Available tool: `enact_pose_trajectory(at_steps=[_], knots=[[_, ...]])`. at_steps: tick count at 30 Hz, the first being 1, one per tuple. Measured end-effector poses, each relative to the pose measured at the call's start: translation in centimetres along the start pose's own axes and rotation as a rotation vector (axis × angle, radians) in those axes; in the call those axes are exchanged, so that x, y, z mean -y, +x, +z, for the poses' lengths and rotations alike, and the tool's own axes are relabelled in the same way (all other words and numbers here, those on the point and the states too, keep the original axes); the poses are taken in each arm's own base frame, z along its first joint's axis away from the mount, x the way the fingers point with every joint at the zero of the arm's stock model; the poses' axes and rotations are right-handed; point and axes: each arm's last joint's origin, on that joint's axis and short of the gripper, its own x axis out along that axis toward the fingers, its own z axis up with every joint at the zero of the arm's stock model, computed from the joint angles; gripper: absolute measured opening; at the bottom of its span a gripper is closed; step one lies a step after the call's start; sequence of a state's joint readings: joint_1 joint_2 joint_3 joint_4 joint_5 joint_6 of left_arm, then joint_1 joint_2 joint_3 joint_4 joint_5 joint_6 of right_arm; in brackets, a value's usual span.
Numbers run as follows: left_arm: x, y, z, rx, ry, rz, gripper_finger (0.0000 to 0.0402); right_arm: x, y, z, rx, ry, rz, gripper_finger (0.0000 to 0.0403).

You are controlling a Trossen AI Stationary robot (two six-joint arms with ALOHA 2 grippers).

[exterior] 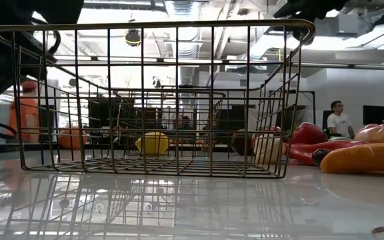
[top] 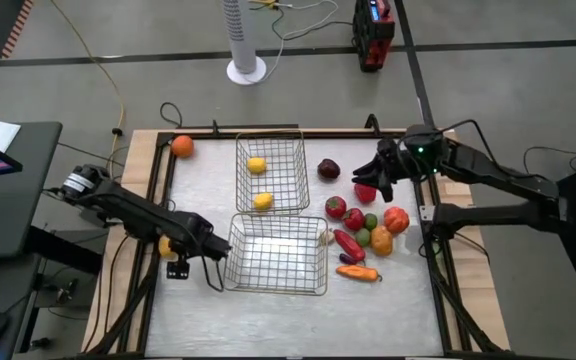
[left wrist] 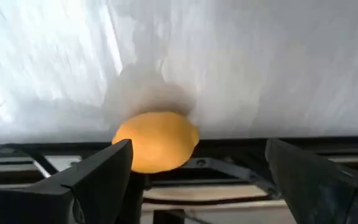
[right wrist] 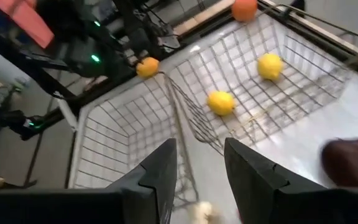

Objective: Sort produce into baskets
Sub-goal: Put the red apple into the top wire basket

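Observation:
Two wire baskets stand mid-table. The far one (top: 271, 172) holds two yellow pieces (right wrist: 221, 102) (right wrist: 270, 66); the near one (top: 278, 255) holds nothing. My left gripper (top: 176, 252) is open, low at the table's left edge, with a yellow-orange fruit (left wrist: 156, 140) on the table just ahead of its fingers. My right gripper (top: 376, 178) hovers over the produce pile (top: 368, 225), fingers a narrow gap apart (right wrist: 201, 180) with nothing between them. An orange (top: 182, 146) lies at the far left and a dark purple piece (top: 328, 169) to the right of the far basket.
The pile to the right of the baskets holds red, green and orange rounds, a red chili (top: 349, 244), a carrot (top: 358, 272) and a whitish piece (top: 325, 237) against the near basket. A fan base (top: 246, 70) and a red device (top: 373, 35) stand beyond the table. A person (exterior: 339, 120) is in the room.

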State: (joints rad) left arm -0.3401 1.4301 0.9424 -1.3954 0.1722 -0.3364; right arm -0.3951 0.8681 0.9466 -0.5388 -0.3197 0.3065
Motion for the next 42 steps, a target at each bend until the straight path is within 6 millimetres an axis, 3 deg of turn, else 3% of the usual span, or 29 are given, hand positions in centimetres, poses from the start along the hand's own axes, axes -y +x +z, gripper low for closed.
enact_pose_trajectory(at_steps=[6, 10, 15, 19, 27, 36, 39, 42], knots=[[-0.4, -1.6, -1.6, 0.159, -0.085, -0.055, 0.0351, 1.2, -1.5, -1.8, -0.147, -0.011, -0.14, 0.0162], [-1.1, -2.6, -2.3, 0.252, -0.169, -0.111, 0.0346, 1.5, -1.1, -2.0, -0.181, -0.049, -0.158, 0.0175], [-2.4, -3.0, -2.4, 0.226, -0.309, -0.208, 0.0343, 2.1, 0.1, -1.9, -0.208, -0.062, -0.225, 0.0221], [-3.2, -3.8, -1.6, 0.288, -0.364, -0.268, 0.0343, 3.4, 2.0, -2.4, -0.254, -0.072, -0.257, 0.0267], [-4.4, -8.2, -2.0, 0.549, -0.359, -0.122, 0.0343, 6.5, 6.9, -2.0, -0.305, -0.101, -0.263, 0.0331], [-5.3, -12.4, -4.2, 0.772, -0.531, -0.115, 0.0343, 11.9, 12.5, -2.7, -0.329, -0.128, -0.287, 0.0358], [-5.3, -13.4, -5.1, 0.825, -0.539, -0.133, 0.0343, 13.5, 14.0, -3.4, -0.39, -0.142, -0.293, 0.0362], [-5.4, -13.9, -6.0, 0.859, -0.549, -0.149, 0.0343, 14.4, 15.1, -2.9, -0.4, -0.171, -0.296, 0.0367]])
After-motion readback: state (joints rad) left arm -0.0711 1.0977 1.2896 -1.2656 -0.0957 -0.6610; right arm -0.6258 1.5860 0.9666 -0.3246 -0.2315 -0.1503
